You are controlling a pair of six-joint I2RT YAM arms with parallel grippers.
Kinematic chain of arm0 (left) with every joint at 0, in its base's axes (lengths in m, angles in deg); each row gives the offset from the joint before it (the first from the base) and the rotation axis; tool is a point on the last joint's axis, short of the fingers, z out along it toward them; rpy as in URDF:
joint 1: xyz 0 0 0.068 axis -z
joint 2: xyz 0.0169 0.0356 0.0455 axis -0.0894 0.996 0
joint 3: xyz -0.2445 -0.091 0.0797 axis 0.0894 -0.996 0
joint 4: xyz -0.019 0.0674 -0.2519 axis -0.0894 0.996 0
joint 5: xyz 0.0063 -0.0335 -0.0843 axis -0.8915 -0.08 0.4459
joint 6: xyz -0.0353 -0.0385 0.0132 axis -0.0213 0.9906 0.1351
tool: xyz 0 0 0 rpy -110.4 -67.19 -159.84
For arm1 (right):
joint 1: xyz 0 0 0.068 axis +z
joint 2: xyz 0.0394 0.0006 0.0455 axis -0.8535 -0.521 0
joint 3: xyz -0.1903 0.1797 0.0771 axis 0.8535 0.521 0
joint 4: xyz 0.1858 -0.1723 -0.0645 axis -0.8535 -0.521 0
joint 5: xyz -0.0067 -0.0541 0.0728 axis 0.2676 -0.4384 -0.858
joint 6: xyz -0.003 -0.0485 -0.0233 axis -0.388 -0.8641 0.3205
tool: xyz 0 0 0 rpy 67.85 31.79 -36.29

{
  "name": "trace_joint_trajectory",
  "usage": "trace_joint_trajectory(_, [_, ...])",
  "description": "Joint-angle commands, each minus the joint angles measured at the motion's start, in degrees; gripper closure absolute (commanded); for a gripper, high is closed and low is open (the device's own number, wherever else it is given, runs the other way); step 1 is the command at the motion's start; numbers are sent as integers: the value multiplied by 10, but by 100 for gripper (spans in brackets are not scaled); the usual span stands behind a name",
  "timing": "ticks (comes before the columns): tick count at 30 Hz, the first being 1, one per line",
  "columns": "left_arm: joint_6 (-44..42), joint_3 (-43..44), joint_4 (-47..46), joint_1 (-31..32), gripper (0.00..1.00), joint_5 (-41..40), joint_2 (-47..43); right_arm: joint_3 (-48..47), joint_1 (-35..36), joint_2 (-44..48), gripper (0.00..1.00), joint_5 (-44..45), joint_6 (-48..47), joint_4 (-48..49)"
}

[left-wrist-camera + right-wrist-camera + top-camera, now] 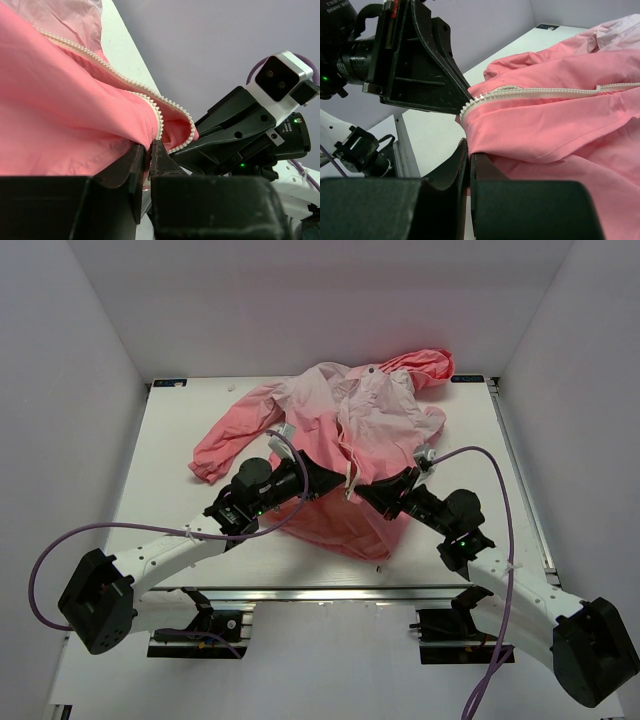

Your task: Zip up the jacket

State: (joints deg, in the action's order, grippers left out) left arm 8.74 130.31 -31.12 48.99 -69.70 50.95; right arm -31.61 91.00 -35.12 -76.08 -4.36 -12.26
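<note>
**Pink jacket pinched at its hem edge by both grippers**

Coral fading to pale pink, the jacket (335, 425) lies spread on the white table (170, 440). Its hood (425, 365) is at the far right, and one long sleeve (225, 440) stretches out towards the left. The hem faces the arm bases.

From the overhead camera, the left gripper (335, 483) and the right gripper (368, 496) meet near each other over the lower front of the garment, where the fabric is bunched and lifted well off the table.

In the left wrist view, the left gripper (148, 150) has its jaws pressed together on a fold of coral fabric just below the end of the zipper (125, 80). Two rows of white teeth run there side by side but apart, unjoined at this end. The right gripper (200, 137) shows as a dark wedge just beyond the curled zipper end.

In the right wrist view, the right gripper (468, 157) is likewise clamped on the edge of the pink cloth, right under a line of white teeth (535, 91). The left gripper (447, 85) sits just above and touches, or nearly touches, the tip of that tooth row. No slider can be made out in any view.

A purple cable (480, 455) loops over each arm.
</note>
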Motion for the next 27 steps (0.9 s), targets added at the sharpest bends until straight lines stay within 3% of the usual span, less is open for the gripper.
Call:
trace_joint_trajectory(1, [-1, 8, -17, 3, 100, 17, -10, -5, -6, 10, 100, -12, -11, 19])
trace_joint_trajectory(27, [-12, 18, -15, 3, 100, 29, -4, 0, -28, 14, 100, -21, 13, 50])
